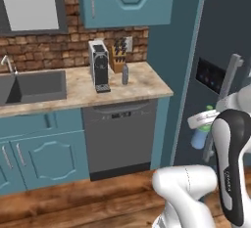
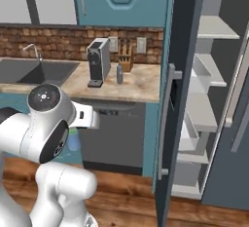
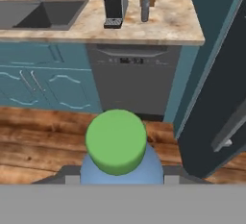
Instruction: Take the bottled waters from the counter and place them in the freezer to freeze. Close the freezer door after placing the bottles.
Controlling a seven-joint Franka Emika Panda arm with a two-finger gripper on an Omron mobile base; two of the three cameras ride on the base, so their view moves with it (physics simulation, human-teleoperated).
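My gripper (image 3: 120, 179) is shut on a clear blue bottled water (image 3: 117, 153) with a green top, and I look down on its cap above the wood floor. In the left base view this bottle (image 1: 200, 135) hangs in the gripper (image 1: 203, 123) just in front of the freezer door (image 1: 220, 41). The duller grey-blue bottled water (image 1: 125, 74) (image 2: 119, 74) (image 3: 145, 6) stands upright on the counter (image 1: 142, 87) beside the coffee machine. The freezer (image 2: 209, 75) stands open, its pale shelves showing behind the door's edge (image 2: 179, 99).
A coffee machine (image 1: 99, 65) and a knife block (image 1: 117, 56) stand at the counter's back. The sink (image 1: 34, 86) lies to the left and a dark dishwasher (image 1: 120, 136) sits under the counter. The door's bar handle (image 1: 226, 87) is well to the right of the gripper.
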